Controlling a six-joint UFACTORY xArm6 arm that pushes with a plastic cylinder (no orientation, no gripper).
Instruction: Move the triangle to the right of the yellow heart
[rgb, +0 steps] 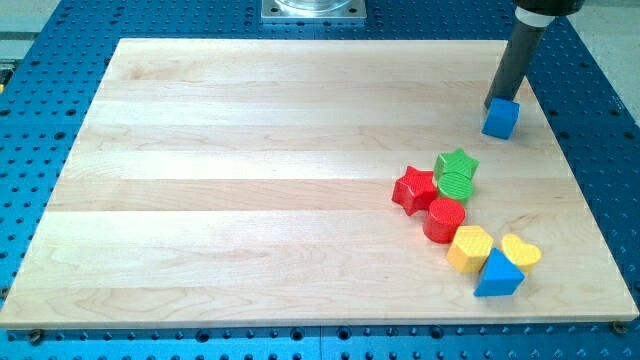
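Blue identifies the triangle (498, 275), which lies touching the yellow heart (521, 250) on the heart's lower-left side, next to the yellow hexagon-like block (470, 248). The tip (497, 100) stands well above the heart toward the view's top, touching the blue cube (501, 118). No gripper is fitted, so no open or closed state applies. The triangle thus lies far below the tip and must travel around the heart to its right side.

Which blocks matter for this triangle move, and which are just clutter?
In the job:
blue triangle, touching the heart's lower left
yellow heart
my tip, far off, at the blue cube

Lying about:
blue cube
yellow block
red cylinder
red star
green star
green cylinder
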